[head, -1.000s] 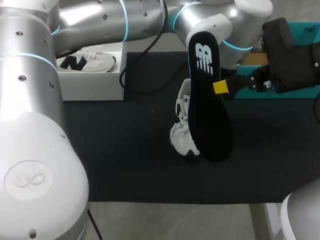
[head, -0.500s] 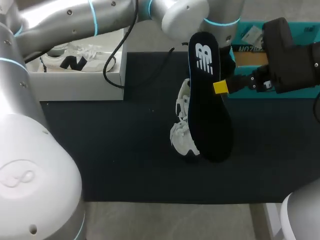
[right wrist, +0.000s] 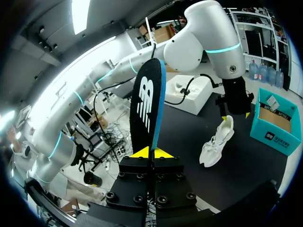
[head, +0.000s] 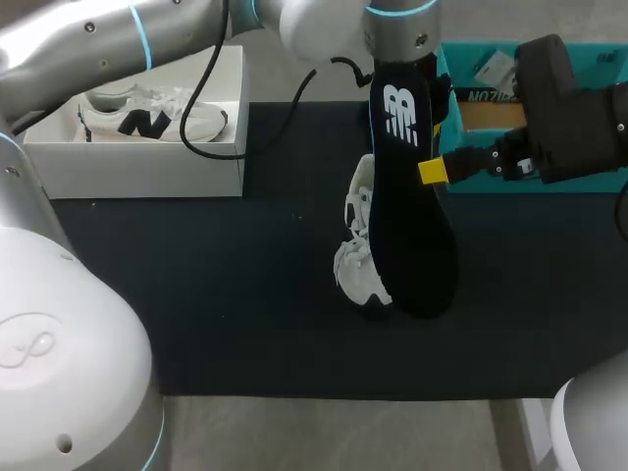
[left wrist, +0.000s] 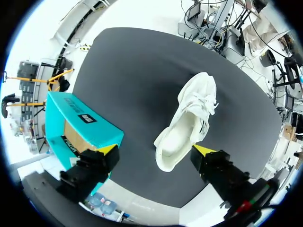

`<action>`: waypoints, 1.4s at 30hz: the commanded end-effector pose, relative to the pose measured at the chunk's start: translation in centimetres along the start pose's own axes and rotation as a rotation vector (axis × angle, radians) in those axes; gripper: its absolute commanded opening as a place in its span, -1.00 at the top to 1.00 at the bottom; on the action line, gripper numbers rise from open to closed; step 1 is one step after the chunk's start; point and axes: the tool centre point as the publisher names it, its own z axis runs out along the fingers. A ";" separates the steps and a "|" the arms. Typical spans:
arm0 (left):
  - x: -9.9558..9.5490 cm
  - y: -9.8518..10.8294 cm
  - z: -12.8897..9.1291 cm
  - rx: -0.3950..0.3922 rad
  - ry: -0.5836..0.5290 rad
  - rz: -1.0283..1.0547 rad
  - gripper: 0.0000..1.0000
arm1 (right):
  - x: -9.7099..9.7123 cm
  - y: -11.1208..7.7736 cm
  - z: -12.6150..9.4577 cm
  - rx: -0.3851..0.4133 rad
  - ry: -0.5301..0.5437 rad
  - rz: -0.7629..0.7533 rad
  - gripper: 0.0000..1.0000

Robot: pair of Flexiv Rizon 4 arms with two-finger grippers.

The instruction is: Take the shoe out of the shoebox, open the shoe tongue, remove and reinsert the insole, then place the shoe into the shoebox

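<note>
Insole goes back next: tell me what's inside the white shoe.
Only bare pale lining shows inside the shoe; its toe end is covered by the laced upper. The insole is in the right gripper.

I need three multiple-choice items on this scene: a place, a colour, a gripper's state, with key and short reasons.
1. The shoe with the dark mark lies: A in the teal box; B in the white shoebox; C in a gripper.
2. The insole is: A white; B black; C yellow.
3. The left gripper is: A shut on the insole; B shut on a lace; C open.
Key: B, box walls surround it; B, dark with a pale logo; C, fingers apart above the loose shoe.
</note>
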 end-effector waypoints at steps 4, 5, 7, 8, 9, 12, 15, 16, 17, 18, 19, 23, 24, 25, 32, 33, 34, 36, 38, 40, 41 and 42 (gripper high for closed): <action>0.1 0.0 0.0 -0.001 -0.002 0.000 -1.00 | 0.0 0.4 0.4 0.005 0.000 0.002 1.00; 0.1 0.0 0.0 -0.001 -0.002 0.000 -1.00 | 0.0 0.4 0.4 0.005 0.000 0.002 1.00; 0.1 0.0 0.0 -0.001 -0.002 0.000 -1.00 | 0.0 0.4 0.4 0.005 0.000 0.002 1.00; 0.1 0.0 0.0 -0.001 -0.002 0.000 -1.00 | 0.0 0.4 0.4 0.005 0.000 0.002 1.00; 0.1 0.0 0.0 -0.001 -0.002 0.000 -1.00 | 0.0 0.4 0.4 0.005 0.000 0.002 1.00; -0.7 0.3 -0.4 0.078 -0.054 -0.050 -1.00 | 0.0 0.4 0.4 0.005 0.000 0.002 1.00; -1.4 1.0 -2.2 0.153 -0.166 -0.099 -1.00 | 0.0 0.4 0.4 0.005 0.000 0.002 1.00; -1.6 1.3 -3.0 0.175 -0.204 -0.106 -1.00 | -0.5 0.8 0.2 -0.016 -0.001 0.009 1.00; -1.6 1.5 -3.7 0.176 -0.242 -0.111 -1.00 | -1.1 1.2 0.1 -0.042 0.008 0.024 1.00; -1.6 1.8 -4.4 0.190 -0.275 -0.117 -1.00 | -1.6 1.6 -0.2 -0.074 0.032 0.044 1.00; -1.6 2.0 -5.1 0.210 -0.303 -0.117 -1.00 | -2.1 2.0 -0.5 -0.085 0.041 0.057 1.00; -1.1 3.1 -7.8 0.292 -0.434 -0.141 -1.00 | -4.1 3.2 -1.7 -0.109 0.086 0.098 1.00; -0.9 3.3 -8.4 0.320 -0.463 -0.139 -1.00 | -4.7 3.5 -2.0 -0.106 0.092 0.103 1.00; -0.8 3.5 -8.9 0.351 -0.493 -0.137 -1.00 | -5.2 3.8 -2.3 -0.104 0.095 0.104 1.00; -0.3 3.2 -13.4 0.551 -0.704 -0.011 -1.00 | -9.4 6.4 -3.8 -0.093 0.165 0.205 1.00; -0.4 3.2 -14.1 0.582 -0.727 0.024 -1.00 | -10.0 6.7 -3.9 -0.081 0.168 0.226 1.00; -0.4 3.0 -14.8 0.594 -0.755 0.046 -1.00 | -10.5 7.1 -4.1 -0.077 0.152 0.233 1.00; -0.2 2.8 -16.1 0.619 -0.798 0.098 -1.00 | -11.6 7.6 -4.3 -0.066 0.158 0.261 1.00; -0.2 2.5 -17.3 0.619 -0.829 0.145 -1.00 | -12.3 8.1 -4.5 -0.051 0.146 0.272 1.00; 0.0 2.2 -18.4 0.607 -0.852 0.187 -1.00 | -13.0 8.7 -4.7 -0.044 0.159 0.298 1.00; 0.3 1.9 -18.8 0.612 -0.860 0.212 -1.00 | -13.4 8.9 -4.8 -0.040 0.176 0.311 1.00; 0.4 1.7 -19.3 0.608 -0.870 0.227 -1.00 | -13.8 9.1 -4.8 -0.032 0.189 0.333 1.00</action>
